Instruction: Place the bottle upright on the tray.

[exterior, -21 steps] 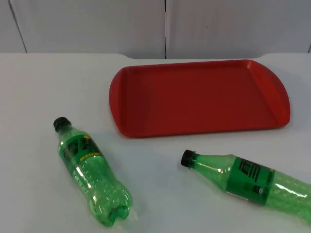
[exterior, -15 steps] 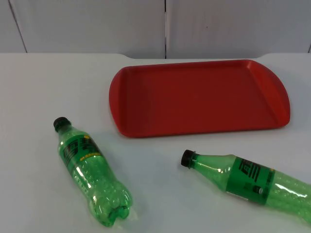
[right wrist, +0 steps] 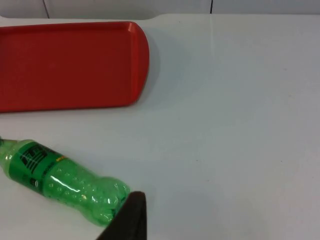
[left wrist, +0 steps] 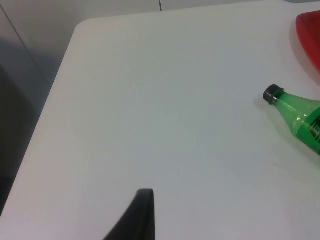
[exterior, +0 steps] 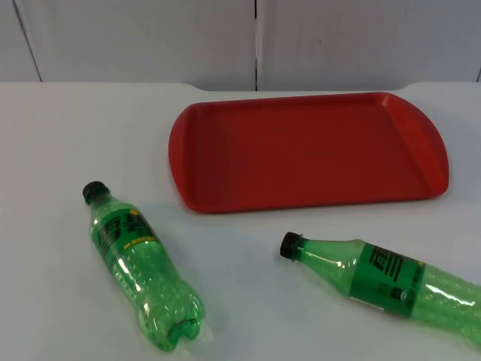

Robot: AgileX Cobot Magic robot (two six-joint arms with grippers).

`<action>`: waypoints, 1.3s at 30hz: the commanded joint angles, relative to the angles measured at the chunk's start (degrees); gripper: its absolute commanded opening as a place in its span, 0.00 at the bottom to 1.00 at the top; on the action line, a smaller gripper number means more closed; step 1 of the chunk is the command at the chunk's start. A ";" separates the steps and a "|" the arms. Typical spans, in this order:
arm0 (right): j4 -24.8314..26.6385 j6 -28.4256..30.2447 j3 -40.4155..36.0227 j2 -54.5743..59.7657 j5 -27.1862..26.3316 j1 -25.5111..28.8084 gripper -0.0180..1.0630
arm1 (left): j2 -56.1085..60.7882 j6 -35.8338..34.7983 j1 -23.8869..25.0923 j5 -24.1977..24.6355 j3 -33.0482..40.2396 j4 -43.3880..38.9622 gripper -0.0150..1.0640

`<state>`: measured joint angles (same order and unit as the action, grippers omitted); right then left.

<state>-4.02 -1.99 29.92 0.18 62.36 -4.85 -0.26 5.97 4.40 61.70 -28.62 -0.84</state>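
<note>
Nothing is shifting since the earlier frames: both bottles and the tray are lying exactly as before. On the table's left, the left bottle (exterior: 140, 267) is lying flat, cap pointing toward 11 o'clock, base toward 5. The red tray (exterior: 304, 150) is sitting bare beyond. The right bottle (exterior: 383, 282) is lying flat, cap toward 10 o'clock. In its wrist view the left end effector (left wrist: 142, 215) is waiting off the left bottle's cap; I cannot tell its opening. The right end effector (right wrist: 131, 215) is hanging just beside the right bottle's base, likely nearer; opening likewise unclear.

White table top (exterior: 68, 128) meets grey partition wall (exterior: 150, 37); even lighting.
</note>
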 commanded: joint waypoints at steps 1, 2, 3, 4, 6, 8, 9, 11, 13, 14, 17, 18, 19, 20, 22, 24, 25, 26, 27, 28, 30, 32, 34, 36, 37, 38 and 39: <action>-0.19 0.30 -0.38 -0.18 -0.57 0.17 0.99 | 0.26 -0.42 0.18 -0.21 0.28 0.01 0.99; -0.19 0.30 -0.38 -0.18 -0.57 0.17 0.99 | 0.26 -0.42 0.18 -0.21 0.28 0.01 0.99; -0.19 0.30 -0.38 -0.18 -0.57 0.17 0.99 | 0.26 -0.42 0.18 -0.21 0.28 0.01 0.99; -0.19 0.30 -0.38 -0.18 -0.57 0.17 0.99 | 0.26 -0.42 0.18 -0.21 0.28 0.01 0.99; -0.19 0.30 -0.38 -0.18 -0.57 0.17 0.99 | 0.26 -0.42 0.18 -0.21 0.28 0.01 0.99; -0.19 0.30 -0.38 -0.18 -0.57 0.17 0.99 | 0.26 -0.42 0.18 -0.21 0.28 0.01 0.99; -0.19 0.30 -0.38 -0.18 -0.57 0.17 0.99 | 0.26 -0.42 0.18 -0.21 0.28 0.01 0.99; -0.19 0.30 -0.38 -0.18 -0.57 0.17 0.99 | 0.26 -0.42 0.18 -0.21 0.28 0.01 0.99; -0.19 0.30 -0.38 -0.18 -0.57 0.17 0.99 | 0.26 -0.42 0.18 -0.21 0.28 0.15 0.99; -0.19 0.30 -0.38 -0.18 -0.57 0.17 0.99 | 0.26 -0.42 0.18 -0.21 0.28 0.15 0.99; -0.19 0.30 -0.38 -0.18 -0.57 0.17 0.99 | 0.26 -0.42 0.18 -0.21 0.28 0.26 0.99; -0.19 0.30 -0.38 -0.18 -0.57 0.17 0.99 | 0.26 -0.42 0.18 -0.21 0.28 0.26 0.99; -0.19 0.30 -0.38 -0.18 -0.57 0.17 0.99 | 0.26 -0.42 0.18 -0.21 0.28 0.38 0.99; -0.19 0.30 -0.38 -0.18 -0.57 0.17 0.99 | 0.26 -0.42 0.18 -0.21 0.28 0.38 0.99; -0.19 0.30 -0.38 -0.18 -0.57 0.17 0.99 | 0.26 -0.42 0.18 -0.21 0.28 0.53 0.99; -0.19 0.30 -0.38 -0.18 -0.57 0.17 0.99 | 0.26 -0.42 0.18 -0.21 0.28 0.53 0.99; -0.19 0.30 -0.38 -0.18 -0.57 0.17 0.99 | 0.26 -0.42 0.18 -0.21 0.28 0.53 0.99; -0.19 0.30 -0.38 -0.18 -0.57 0.17 0.99 | 0.26 -0.42 0.18 -0.21 0.28 0.53 0.99; -0.19 0.30 -0.38 -0.18 -0.57 0.17 0.99 | 0.26 -0.42 0.18 -0.21 0.28 0.53 0.99; -0.19 0.30 -0.38 -0.18 -0.57 0.17 0.99 | 0.26 -0.42 0.18 -0.21 0.28 0.53 0.99; -0.19 0.30 -0.38 -0.18 -0.57 0.17 0.99 | 0.26 -0.42 0.18 -0.21 0.28 0.53 0.99; -0.19 0.30 -0.38 -0.18 -0.57 0.17 0.99 | 0.26 -0.42 0.18 -0.21 0.28 0.53 0.99; -0.19 0.30 -0.38 -0.18 -0.57 0.17 0.99 | 0.26 -0.42 0.18 -0.21 0.28 1.51 0.99; -0.19 0.30 -0.38 -0.18 -0.57 0.17 0.99 | 0.26 -0.42 0.18 -0.21 0.28 1.59 0.99; -0.19 0.30 -0.38 -0.18 -0.57 0.17 0.99 | 0.26 -0.42 0.18 -0.21 0.28 1.59 0.99; -0.19 0.30 -0.38 -0.18 -0.57 0.17 0.99 | 0.26 -0.42 0.18 -0.21 0.28 1.65 0.99; -0.19 0.30 -0.38 -0.18 -0.57 0.17 0.99 | 0.26 -0.42 0.18 -0.21 0.28 1.65 0.99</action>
<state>-4.02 -1.99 29.92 0.18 62.25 -4.85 -0.26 5.97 4.40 61.70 -28.62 0.00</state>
